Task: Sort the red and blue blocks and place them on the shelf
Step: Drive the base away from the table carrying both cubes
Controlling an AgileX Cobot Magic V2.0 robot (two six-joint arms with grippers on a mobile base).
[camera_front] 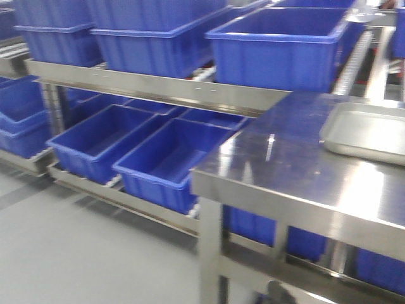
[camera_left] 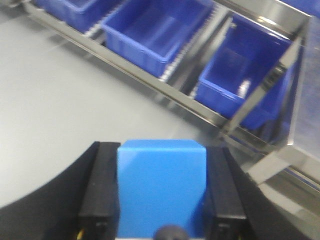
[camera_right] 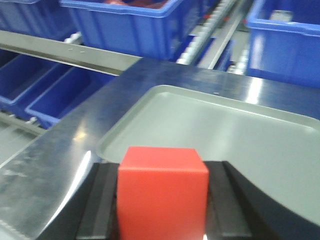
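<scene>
In the left wrist view my left gripper (camera_left: 161, 150) is shut on the sky-blue block (camera_left: 161, 187), held over the grey floor in front of the shelf's (camera_left: 170, 87) lowest tier. The right wrist view shows my right gripper (camera_right: 162, 167) shut on the red block (camera_right: 161, 192), hovering above the near edge of the grey tray (camera_right: 240, 130) on the steel table. The shelf's front rail (camera_front: 158, 85) with its small screws runs across the exterior view; neither gripper nor block appears there.
Large blue bins (camera_front: 278, 44) fill the shelf's upper tier and more bins (camera_front: 164, 161) sit on the lower tier. The steel table (camera_front: 297, 164) with the tray (camera_front: 367, 133) stands at the right, butted against the shelf. Grey floor (camera_front: 76, 247) lies at the left.
</scene>
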